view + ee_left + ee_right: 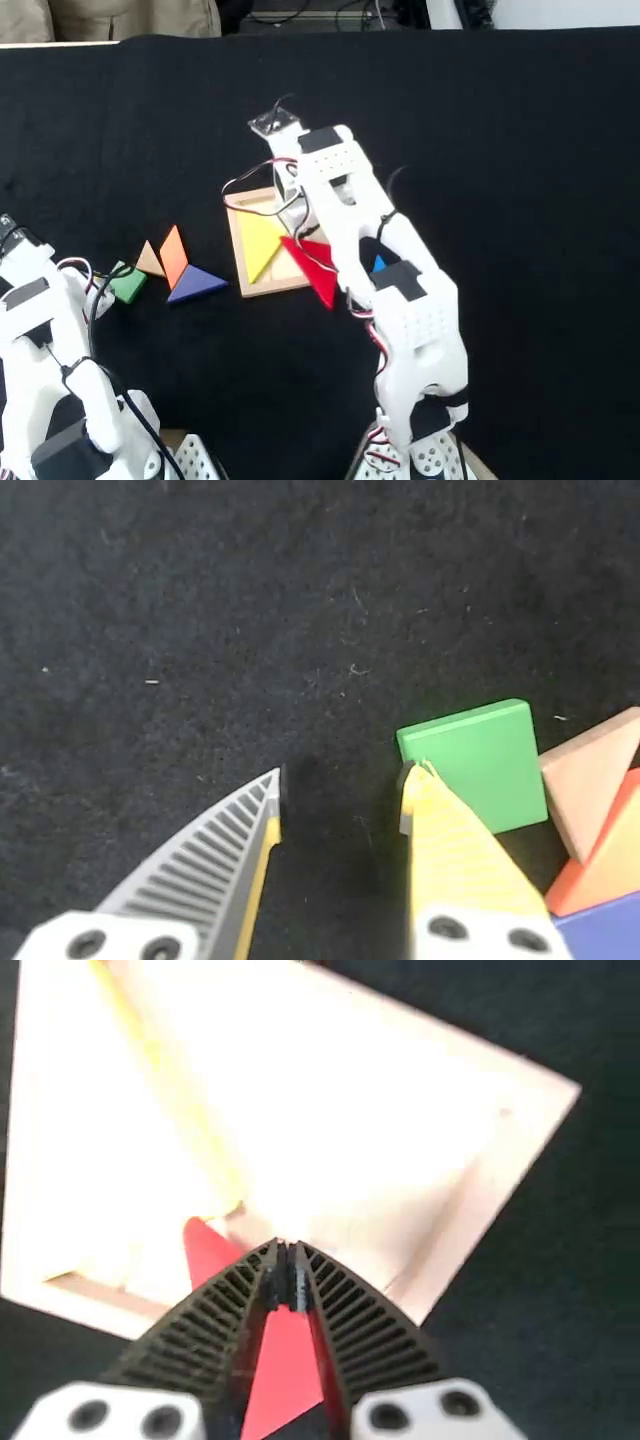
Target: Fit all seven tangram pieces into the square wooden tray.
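Note:
The square wooden tray (245, 286) lies mid-table with a yellow triangle (258, 243) inside it. A red triangle (315, 265) rests tilted across the tray's right edge. My right gripper (287, 1260) is shut, its tips just over the red triangle (207, 1250) at the tray (500, 1160). A small blue piece (379, 264) peeks out beside the right arm (340, 190). Left of the tray lie a green square (127, 283), tan triangle (150, 260), orange piece (174, 255) and blue triangle (195, 285). My left gripper (345, 785) is open beside the green square (480, 760), one fingertip (415, 780) at its corner.
Black cloth covers the table. The tan triangle (595, 780), orange piece (610, 865) and blue triangle (605, 930) crowd against the green square's far side. The right arm hangs over the tray's right half and hides part of it.

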{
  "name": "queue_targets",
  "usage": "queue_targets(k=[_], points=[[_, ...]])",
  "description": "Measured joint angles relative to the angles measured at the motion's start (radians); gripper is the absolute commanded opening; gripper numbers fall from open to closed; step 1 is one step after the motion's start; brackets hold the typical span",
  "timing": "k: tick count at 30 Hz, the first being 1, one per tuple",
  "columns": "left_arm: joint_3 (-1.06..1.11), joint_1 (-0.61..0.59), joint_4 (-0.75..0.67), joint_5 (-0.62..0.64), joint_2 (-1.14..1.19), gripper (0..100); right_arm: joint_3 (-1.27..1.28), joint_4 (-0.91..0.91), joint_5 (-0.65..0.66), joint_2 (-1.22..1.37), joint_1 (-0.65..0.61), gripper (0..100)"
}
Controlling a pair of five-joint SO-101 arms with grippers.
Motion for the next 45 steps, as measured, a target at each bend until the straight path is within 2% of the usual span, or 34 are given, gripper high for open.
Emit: queue_targets(k=[10,14,19,21,26,34,45], points=[[0.0,0.008,-0.006,0.0,0.0,20,-0.006,0.077,0.0,0.0,-0.13,1.1],[0.0,0.008,-0.006,0.0,0.0,19,-0.078,0.123,0.0,0.0,-0.132,1.1],[0.0,0.008,-0.006,0.0,0.0,19,-0.276,0.311,0.0,-0.011,-0.104,1.1],[0.0,0.008,-0.006,0.0,0.0,19,-0.29,0.328,0.025,-0.057,-0.101,1.1],[0.0,0.008,-0.006,0.0,0.0,19,-0.133,0.331,0.121,-0.19,-0.087,1.1],[0.0,0.008,-0.006,-0.008,0.0,19,0.18,0.331,0.176,-0.215,0.002,1.1],[0.0,0.008,-0.006,-0.008,0.0,19,0.316,0.206,0.222,-0.216,0.026,1.1]])
